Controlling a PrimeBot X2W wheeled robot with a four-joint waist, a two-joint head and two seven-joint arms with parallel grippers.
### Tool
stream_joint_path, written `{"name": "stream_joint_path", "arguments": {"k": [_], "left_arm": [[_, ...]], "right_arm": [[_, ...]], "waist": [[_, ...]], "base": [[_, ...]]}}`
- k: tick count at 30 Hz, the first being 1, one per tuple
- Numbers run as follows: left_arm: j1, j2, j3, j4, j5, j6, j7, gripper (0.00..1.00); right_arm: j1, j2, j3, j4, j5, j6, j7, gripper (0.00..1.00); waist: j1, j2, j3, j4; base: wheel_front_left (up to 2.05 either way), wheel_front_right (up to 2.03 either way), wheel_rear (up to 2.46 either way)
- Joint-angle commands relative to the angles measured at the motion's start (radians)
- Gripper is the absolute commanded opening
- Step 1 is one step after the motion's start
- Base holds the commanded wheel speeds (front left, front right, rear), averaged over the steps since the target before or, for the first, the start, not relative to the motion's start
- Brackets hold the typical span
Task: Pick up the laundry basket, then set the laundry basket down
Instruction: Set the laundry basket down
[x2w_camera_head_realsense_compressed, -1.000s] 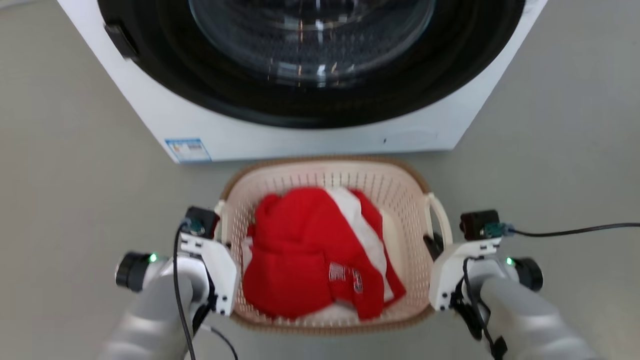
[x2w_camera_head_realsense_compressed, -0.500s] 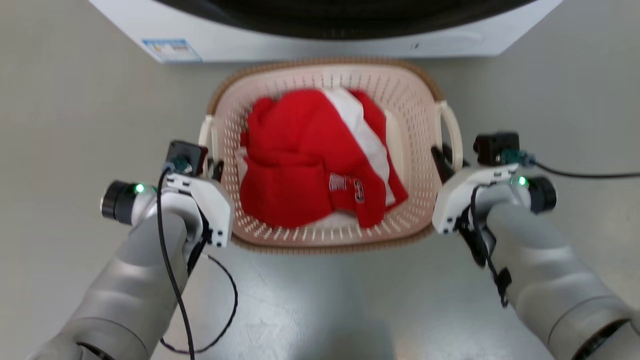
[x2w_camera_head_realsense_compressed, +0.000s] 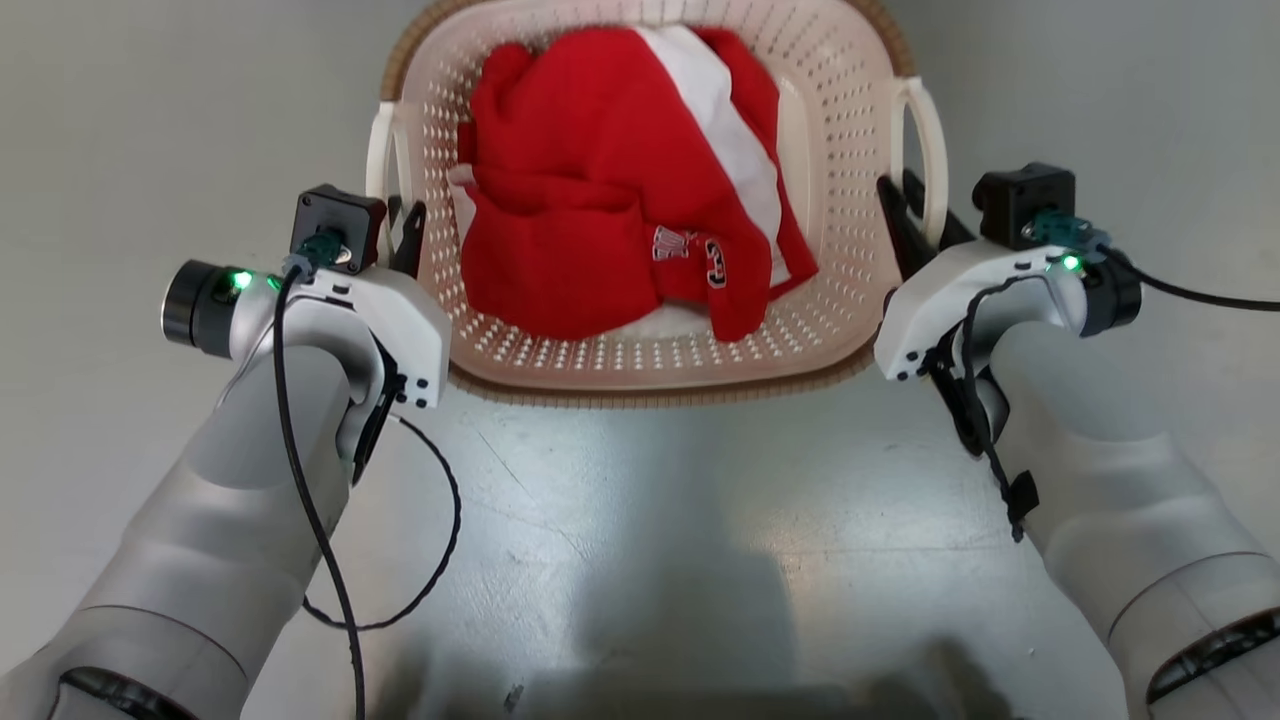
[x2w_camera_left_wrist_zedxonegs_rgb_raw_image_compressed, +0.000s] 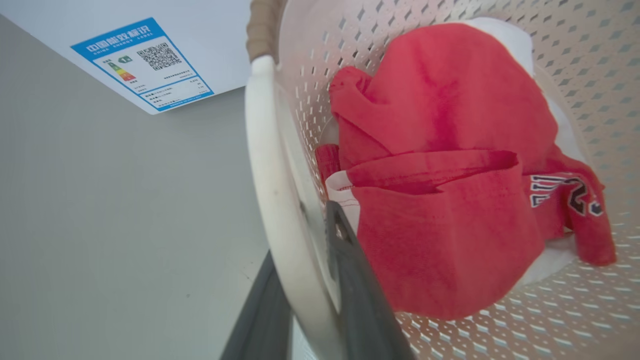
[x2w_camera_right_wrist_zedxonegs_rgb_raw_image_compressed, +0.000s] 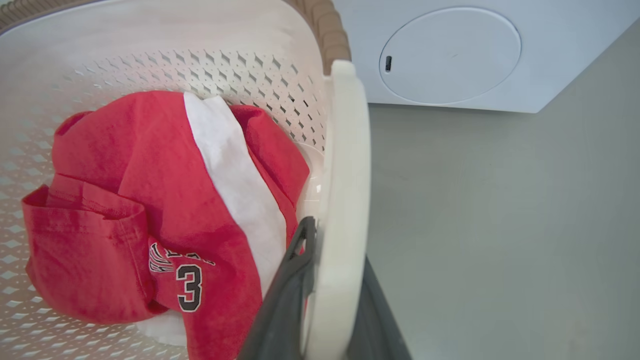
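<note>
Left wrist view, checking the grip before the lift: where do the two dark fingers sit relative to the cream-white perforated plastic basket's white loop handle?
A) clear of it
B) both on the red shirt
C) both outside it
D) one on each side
D: the left gripper straddles the white loop handle of the laundry basket, one finger on the floor side, one on the basket's inner side.

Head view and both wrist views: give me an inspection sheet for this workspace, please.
Surface: grey floor, glossy, with light reflections.
Job's things: laundry basket upright, holding a red garment and a white garment.
Clutter: nothing seen.
Grippers: left gripper, jaws closed on the left handle; right gripper, jaws closed on the right handle.
Cables: black cable loops below the left wrist; second cable runs off right from the right wrist.
Surroundings: white washing machine beyond the basket, energy label on its front.
</note>
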Motion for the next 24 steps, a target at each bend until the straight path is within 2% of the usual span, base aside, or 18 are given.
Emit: {"name": "stream_joint_path", "arguments": {"k": [1, 9, 24], "left_arm": [[-0.008, 0.032, 0.025, -0.036, 0.027, -0.002, -0.015, 0.0], [0.008, 0.031, 0.094, -0.069, 0.103, -0.017, -0.015, 0.0], [0.008, 0.006, 0.188, -0.048, 0.19, -0.051, -0.015, 0.0]], "right_arm": [[0.048, 0.029, 0.006, -0.03, -0.043, 0.017, -0.005, 0.0], [0.109, 0.029, -0.12, -0.108, -0.172, 0.017, -0.005, 0.0], [0.126, 0.029, -0.183, -0.137, -0.232, 0.017, -0.005, 0.0]], "waist": [[0.0, 0.0, 0.024, -0.003], [0.0, 0.0, 0.056, -0.006], [0.0, 0.0, 0.096, 0.0]], "base": [[0.0, 0.0, 0.0], [0.0, 0.0, 0.0], [0.0, 0.0, 0.0]]}}
